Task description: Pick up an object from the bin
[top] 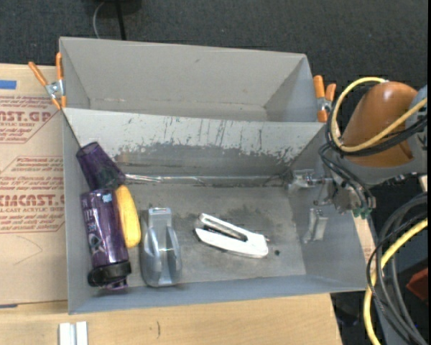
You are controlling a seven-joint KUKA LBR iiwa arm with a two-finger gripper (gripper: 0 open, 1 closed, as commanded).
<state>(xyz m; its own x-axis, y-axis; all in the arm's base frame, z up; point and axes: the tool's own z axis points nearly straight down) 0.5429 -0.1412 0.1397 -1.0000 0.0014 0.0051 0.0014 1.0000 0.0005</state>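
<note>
My gripper hangs at the bin's right side, close to the right wall, above bare floor. Nearest to it is a flat white oblong thing with a dark slot, lying on the floor to the gripper's left, apart from it. Further left a silver-grey rounded metal piece rests near the front wall. Nothing shows between the gripper's tips.
Along the left wall lie a purple bottle with a black cap, a yellow banana-shaped thing beside it, and a dark purple object behind them. The arm with its orange cover and yellow cables sits beyond the right rim.
</note>
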